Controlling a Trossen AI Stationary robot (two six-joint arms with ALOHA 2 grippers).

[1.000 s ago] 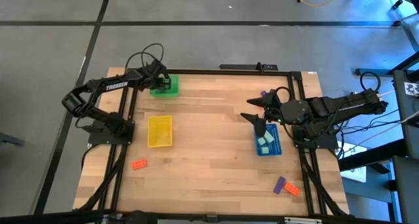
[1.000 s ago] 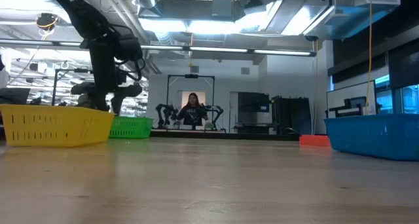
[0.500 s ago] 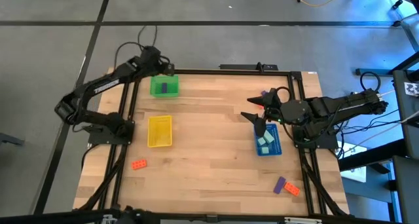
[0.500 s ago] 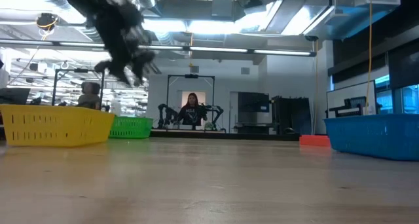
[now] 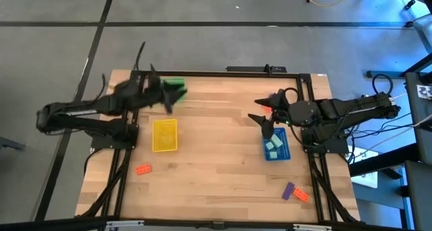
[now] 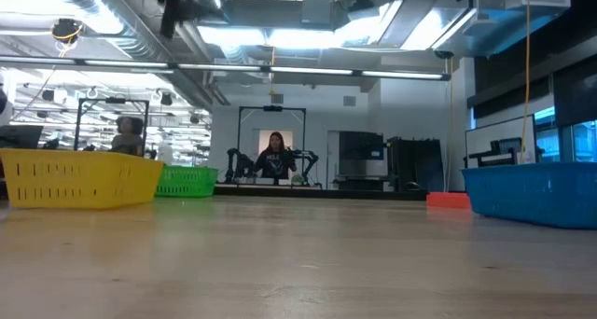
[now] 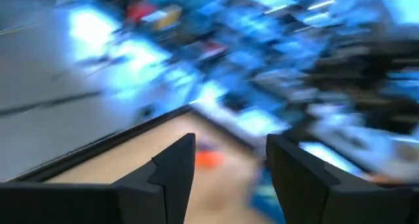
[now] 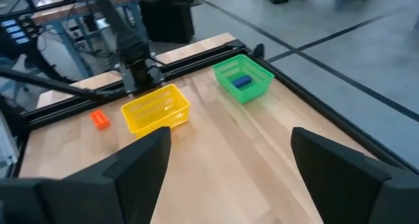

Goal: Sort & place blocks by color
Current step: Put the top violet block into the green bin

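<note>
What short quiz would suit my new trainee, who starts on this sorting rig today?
1. True or false: the right gripper has its fingers shut on a block.
2. Where do the teal blocks lie? A in the green one, B in the yellow one, C in the blue tray.
3. What colour is the block lying right beside the purple block near the table's corner?
Key: 1 false; 2 C; 3 orange.

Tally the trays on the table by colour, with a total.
Green tray: 1
Yellow tray: 1
Blue tray: 1
Total: 3 trays
</note>
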